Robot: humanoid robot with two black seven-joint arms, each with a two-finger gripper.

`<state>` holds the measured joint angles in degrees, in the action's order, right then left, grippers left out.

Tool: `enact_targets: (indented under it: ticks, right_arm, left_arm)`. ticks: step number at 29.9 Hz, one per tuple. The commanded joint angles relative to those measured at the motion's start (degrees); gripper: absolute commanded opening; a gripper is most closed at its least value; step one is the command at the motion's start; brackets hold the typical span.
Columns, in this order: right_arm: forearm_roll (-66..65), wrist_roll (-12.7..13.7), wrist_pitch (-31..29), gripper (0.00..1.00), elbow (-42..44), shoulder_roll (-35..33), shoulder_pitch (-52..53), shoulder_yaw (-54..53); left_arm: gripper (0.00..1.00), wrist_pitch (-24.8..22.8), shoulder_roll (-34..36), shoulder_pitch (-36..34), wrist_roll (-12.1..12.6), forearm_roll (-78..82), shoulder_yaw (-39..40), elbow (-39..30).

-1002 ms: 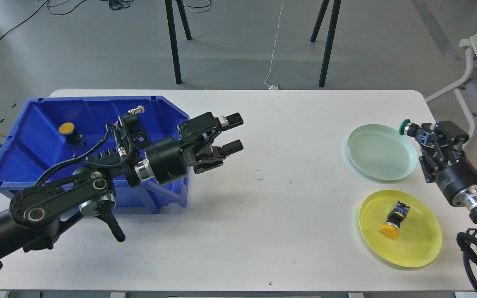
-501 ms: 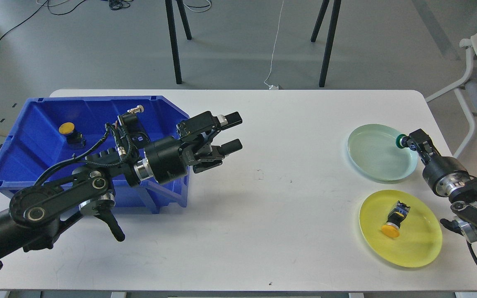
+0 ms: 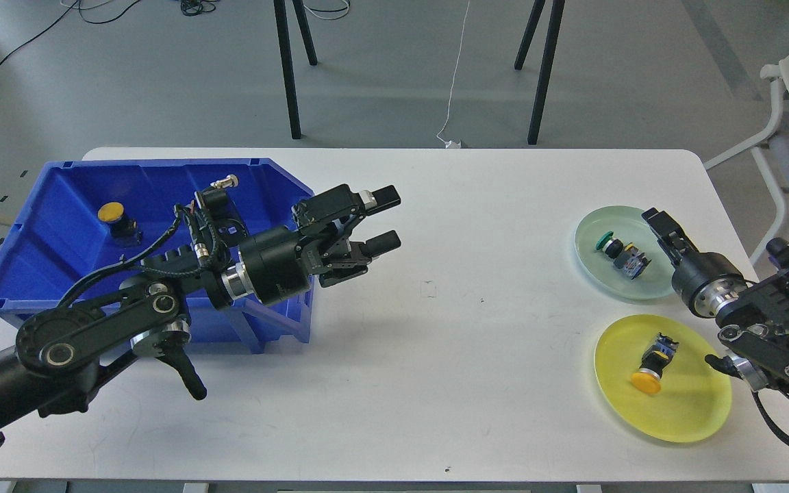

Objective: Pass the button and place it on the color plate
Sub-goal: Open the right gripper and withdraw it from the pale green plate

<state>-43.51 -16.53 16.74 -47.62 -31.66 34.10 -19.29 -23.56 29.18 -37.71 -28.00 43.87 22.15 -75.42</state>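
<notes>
A green button (image 3: 615,247) lies on its side on the pale green plate (image 3: 600,274) at the right. My right gripper (image 3: 660,226) hovers at that plate's right rim, just beside the button and apart from it, holding nothing. A yellow button (image 3: 651,368) lies on the yellow plate (image 3: 696,404) in front of it. My left gripper (image 3: 386,219) is open and empty, held above the table just right of the blue bin (image 3: 45,246). Another yellow button (image 3: 117,220) sits inside the bin.
A silver-capped part (image 3: 224,183) lies at the back of the bin, partly behind my left arm. Black stand legs (image 3: 288,75) stand behind the table. A chair (image 3: 788,123) is at the far right.
My right gripper swung down over the green plate and let go of the green button, which now lies on the plate. My left arm has stayed still.
</notes>
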Motion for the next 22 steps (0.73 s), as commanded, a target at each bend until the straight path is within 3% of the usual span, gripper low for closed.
enact_targets:
  ticks: [1,6,10,13,17,22]
  right_arm:
    - [0.3,-0.1,0.0,0.87,-0.8,-0.7,-0.2,-3.0]
    - [5.3,-0.3,-0.3,0.97,-13.2,-1.4,-3.5,-20.7]
    - [15.6,-0.5,-0.7,0.98,-31.6,-0.3,-8.8,-34.4]
    - [18.8,-0.6,-0.6,0.98,-42.6,3.6,-9.7,-38.0]
    - [19.7,-0.7,-0.3,0.98,-45.9,9.0,-9.7,-37.7]
    - [19.7,-0.8,-0.3,0.98,-46.3,11.0,-10.0,-38.2]
  left_arm:
    - [0.99,0.0,0.0,0.0,0.0,0.0,0.0,0.0]
    - [0.99,0.6,-0.1,0.0,0.0,-2.5,3.1,0.1]
    - [0.99,-2.6,0.6,1.9,0.0,-16.1,14.4,0.5]
    - [0.99,-4.4,0.6,3.1,0.0,-27.0,22.2,3.9]
    - [1.0,-4.4,0.4,6.1,0.0,-40.1,27.4,9.1]
    - [1.0,-4.4,0.4,7.1,0.0,-40.4,27.3,9.7]
